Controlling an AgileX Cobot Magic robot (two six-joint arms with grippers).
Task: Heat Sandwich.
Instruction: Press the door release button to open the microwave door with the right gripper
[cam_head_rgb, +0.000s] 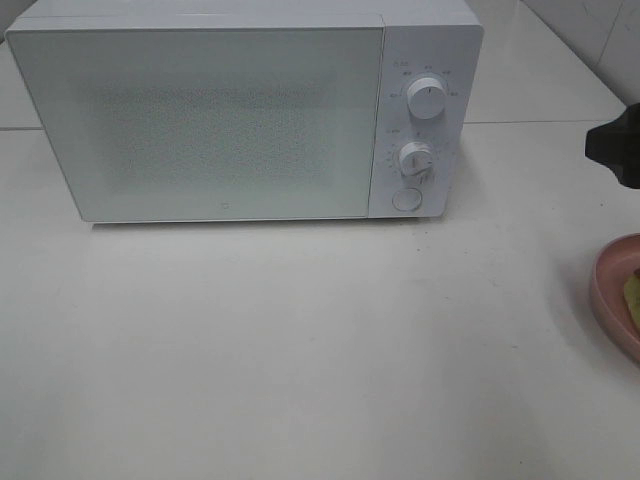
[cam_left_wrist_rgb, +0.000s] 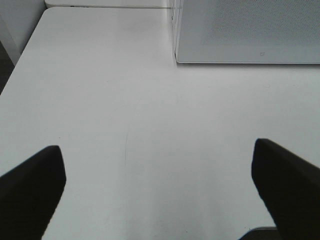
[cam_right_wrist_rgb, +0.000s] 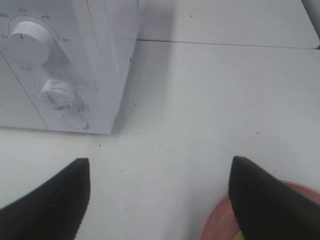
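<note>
My right pincer (cam_right_wrist_rgb: 159, 165) hangs released beside the microwave (cam_head_rgb: 200, 120), near the sandwich (cam_head_rgb: 633, 292) on its plate (cam_head_rgb: 608, 285). My left pincer (cam_left_wrist_rgb: 157, 146), spread wide too, faces the microwave door.

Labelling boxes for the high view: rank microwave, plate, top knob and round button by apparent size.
1. Microwave, largest.
2. Plate, though the frame edge cuts it off.
3. Top knob and button look about alike, so unranked.
</note>
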